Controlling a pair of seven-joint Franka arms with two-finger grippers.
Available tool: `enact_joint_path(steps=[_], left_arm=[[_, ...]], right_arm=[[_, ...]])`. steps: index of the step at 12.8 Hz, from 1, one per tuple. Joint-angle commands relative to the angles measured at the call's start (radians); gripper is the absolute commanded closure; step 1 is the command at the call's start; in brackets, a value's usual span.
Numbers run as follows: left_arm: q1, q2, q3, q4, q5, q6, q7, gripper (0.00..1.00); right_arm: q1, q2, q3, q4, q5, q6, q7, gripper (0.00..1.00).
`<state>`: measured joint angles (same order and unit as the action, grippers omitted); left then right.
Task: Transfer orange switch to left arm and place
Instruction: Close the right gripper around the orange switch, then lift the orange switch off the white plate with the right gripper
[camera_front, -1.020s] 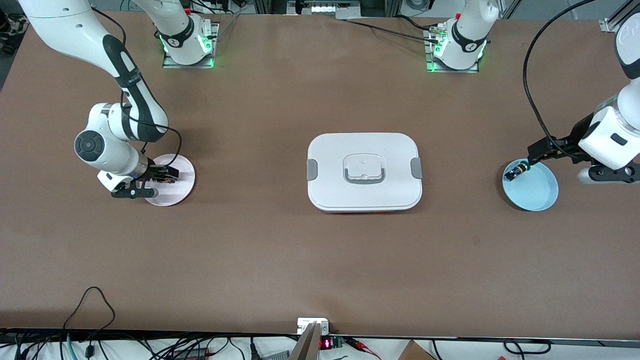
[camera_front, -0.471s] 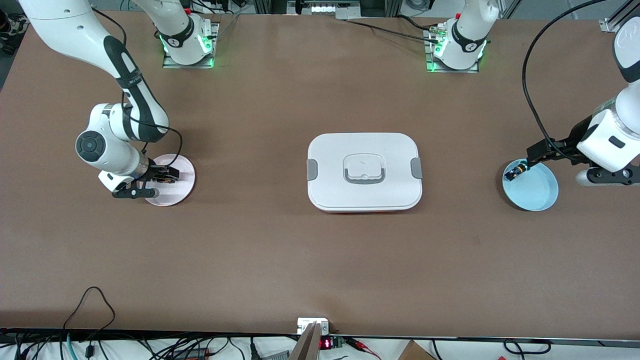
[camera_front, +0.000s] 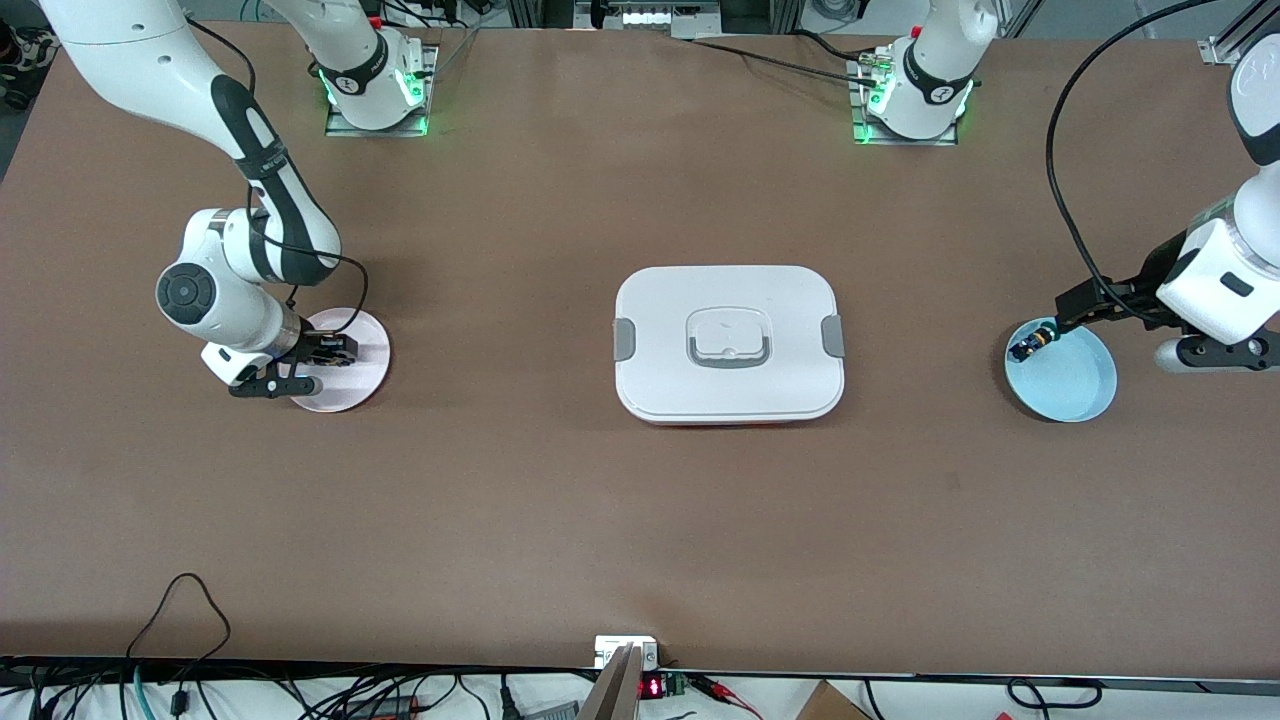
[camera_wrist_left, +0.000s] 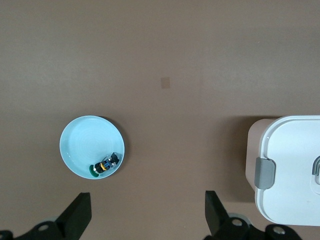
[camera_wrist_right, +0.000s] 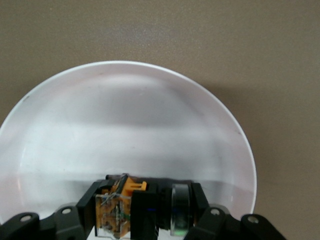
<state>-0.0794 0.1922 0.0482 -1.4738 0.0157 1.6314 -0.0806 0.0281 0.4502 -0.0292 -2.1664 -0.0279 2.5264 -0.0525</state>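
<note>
The orange switch lies on a pale pink plate toward the right arm's end of the table. My right gripper is down on that plate and closing on the switch, with a finger at each end of it. In the front view the gripper hides the switch. My left gripper hangs open and holds nothing, high over the rim of a light blue plate. The white box stands in the middle of the table between the two plates.
A small black switch with blue and yellow parts lies in the blue plate. A black cable loops over the table by the left arm. Cables and a small display run along the table edge nearest the front camera.
The right gripper's fingers have started to close from wide open onto the orange switch. The left arm has barely shifted and its gripper stays open.
</note>
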Motion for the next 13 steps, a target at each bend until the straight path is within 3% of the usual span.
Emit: enact_joint_path(steps=[1, 5, 7, 13], left_arm=[[0.007, 0.010, -0.004, 0.033, -0.014, -0.019, 0.002, 0.00], [0.001, 0.006, -0.007, 0.035, -0.014, -0.053, 0.001, 0.00], [0.003, 0.007, -0.005, 0.035, -0.014, -0.054, 0.002, 0.00], [0.004, 0.007, -0.005, 0.035, -0.014, -0.053, 0.002, 0.00]], right_arm=[[-0.002, -0.011, 0.002, -0.006, -0.010, 0.006, -0.052, 0.32], [-0.005, -0.025, 0.003, 0.016, -0.010, -0.049, -0.133, 0.47], [-0.004, -0.034, 0.003, 0.048, -0.010, -0.116, -0.159, 0.68], [-0.004, -0.056, 0.031, 0.302, 0.069, -0.527, -0.180, 0.77]])
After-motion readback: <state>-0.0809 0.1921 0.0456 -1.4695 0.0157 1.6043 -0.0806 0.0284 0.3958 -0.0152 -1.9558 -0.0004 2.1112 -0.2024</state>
